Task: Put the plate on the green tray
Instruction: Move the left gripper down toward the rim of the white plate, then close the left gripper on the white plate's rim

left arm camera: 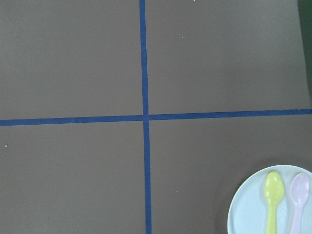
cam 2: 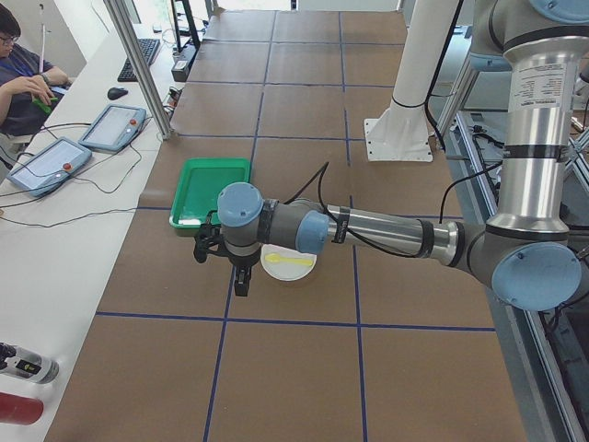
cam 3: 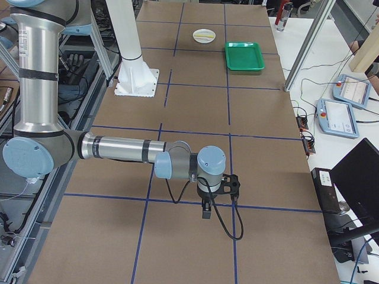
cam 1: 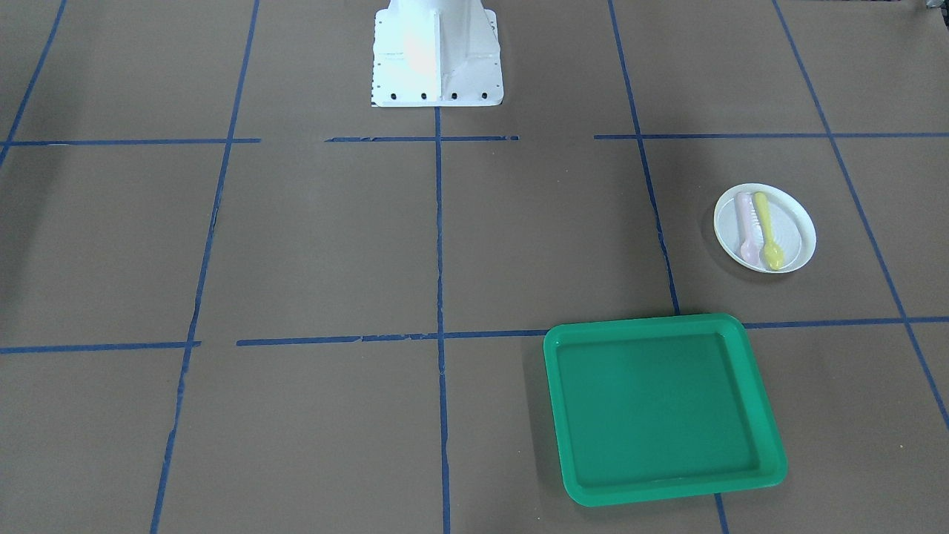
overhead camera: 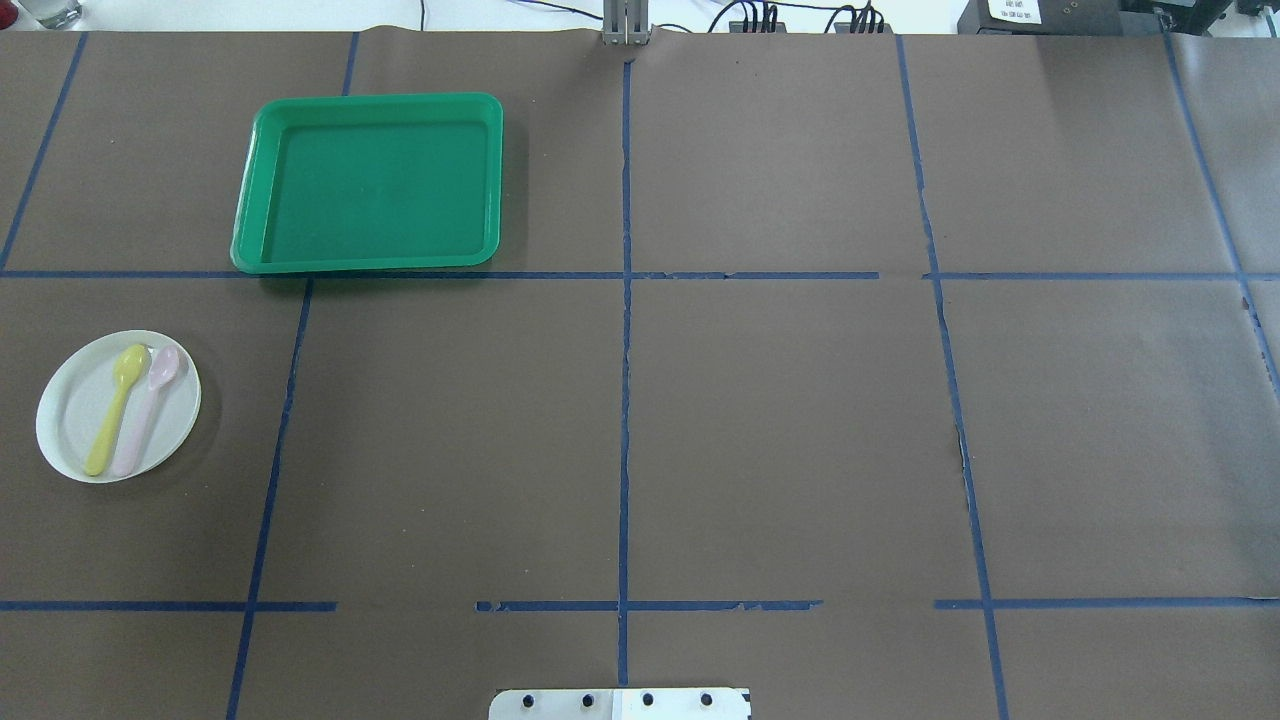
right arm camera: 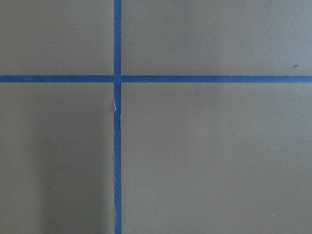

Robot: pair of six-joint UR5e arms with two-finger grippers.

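The small white plate (cam 1: 797, 233) lies flat on the brown table with a yellow spoon (cam 1: 767, 230) and a pink spoon (cam 1: 745, 228) on it. The green tray (cam 1: 552, 371) lies empty a short way from it. In the overhead view the plate (overhead camera: 70, 420) is at the left and the tray (overhead camera: 245, 200) at the back left. In the exterior left view my left gripper (cam 2: 241, 284) hangs above the table just beside the plate (cam 2: 276, 270); I cannot tell whether it is open. My right gripper (cam 3: 205, 211) hangs over bare table far from both; I cannot tell its state.
The table is covered in brown paper with blue tape lines. The white robot base (cam 1: 437, 55) stands at the robot's edge. The left wrist view shows the plate's edge (left arm camera: 246, 214) at its lower right. Tablets (cam 2: 110, 127) and an operator (cam 2: 23, 78) are at the side bench.
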